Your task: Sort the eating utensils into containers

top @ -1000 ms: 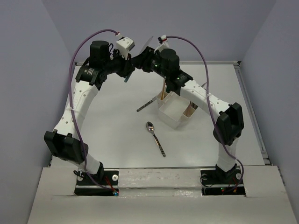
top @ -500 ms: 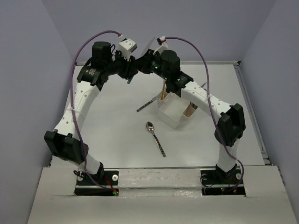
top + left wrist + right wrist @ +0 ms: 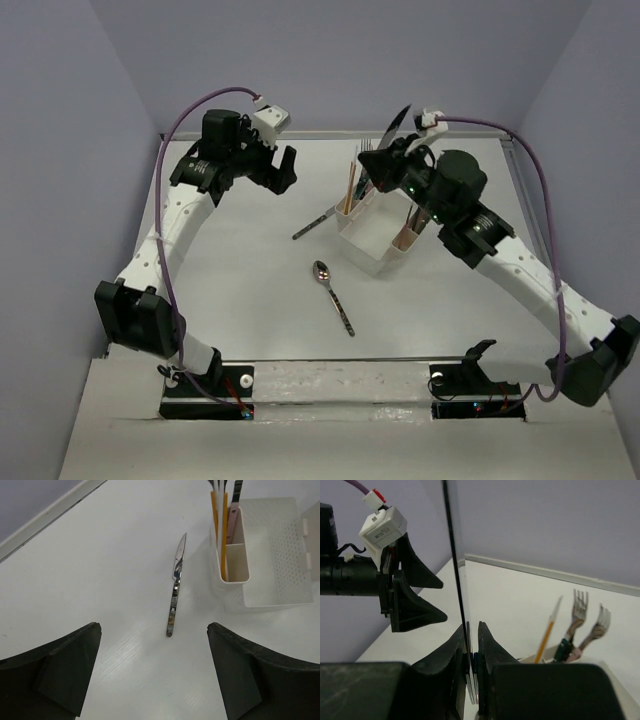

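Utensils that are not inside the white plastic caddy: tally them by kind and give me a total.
Knives: 2 (slim metal knife lying on the white table; flat-bladed knife clamped upright in the right gripper)
Spoons: 1 (metal spoon lying on the table)
Total: 3

The desk (image 3: 90,570) is plain white. The caddy (image 3: 272,602) is white with dotted perforation and cream-lined slots. The chopsticks (image 3: 223,535) are orange and white. The knife (image 3: 174,592) and spoon (image 3: 333,295) are silver with dark mottled handles. The forks (image 3: 579,606) have pink and teal handles. The left hand (image 3: 153,645) and right hand (image 3: 472,650) are black, and the right one's thin utensil (image 3: 454,555) looks dark grey.
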{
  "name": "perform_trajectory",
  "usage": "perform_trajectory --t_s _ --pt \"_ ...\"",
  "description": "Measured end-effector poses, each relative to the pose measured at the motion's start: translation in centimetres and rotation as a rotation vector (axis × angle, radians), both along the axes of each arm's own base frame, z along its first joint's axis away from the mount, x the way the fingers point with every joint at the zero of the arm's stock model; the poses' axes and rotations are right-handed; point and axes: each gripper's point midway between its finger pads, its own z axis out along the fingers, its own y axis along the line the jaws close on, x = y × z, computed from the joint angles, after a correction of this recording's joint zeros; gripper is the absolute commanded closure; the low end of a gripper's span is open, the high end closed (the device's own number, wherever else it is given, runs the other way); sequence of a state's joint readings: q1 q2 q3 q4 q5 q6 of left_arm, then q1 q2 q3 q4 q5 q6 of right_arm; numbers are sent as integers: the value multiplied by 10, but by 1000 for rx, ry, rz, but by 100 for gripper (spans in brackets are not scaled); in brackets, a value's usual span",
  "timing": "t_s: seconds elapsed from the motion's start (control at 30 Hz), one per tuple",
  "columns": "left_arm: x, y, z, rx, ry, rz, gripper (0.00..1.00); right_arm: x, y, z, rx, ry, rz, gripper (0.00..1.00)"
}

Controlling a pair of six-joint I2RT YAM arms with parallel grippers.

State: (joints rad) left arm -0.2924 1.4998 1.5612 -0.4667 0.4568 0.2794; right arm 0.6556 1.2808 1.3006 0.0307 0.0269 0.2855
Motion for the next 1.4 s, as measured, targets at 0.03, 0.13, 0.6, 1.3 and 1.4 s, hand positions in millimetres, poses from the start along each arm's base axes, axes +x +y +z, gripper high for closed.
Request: perform_trajectory --t_s 0.03,0.13,0.6,1.3,1.4 --pt "0 3 -9 15 11 12 1 -7 -12 1 -7 -14 -25 100" --pt "0 10 -32 56 50 41 1 -22 -54 -12 -22 -17 -155 100" --pt "0 21 -102 151 183 75 1 6 -121 -138 -164 241 -555 100" --pt "-10 18 -144 219 265 38 28 -7 -142 -202 -164 353 -661 51" --pt "-13 9 -164 254 302 2 44 -9 -141 -208 -174 364 -649 40"
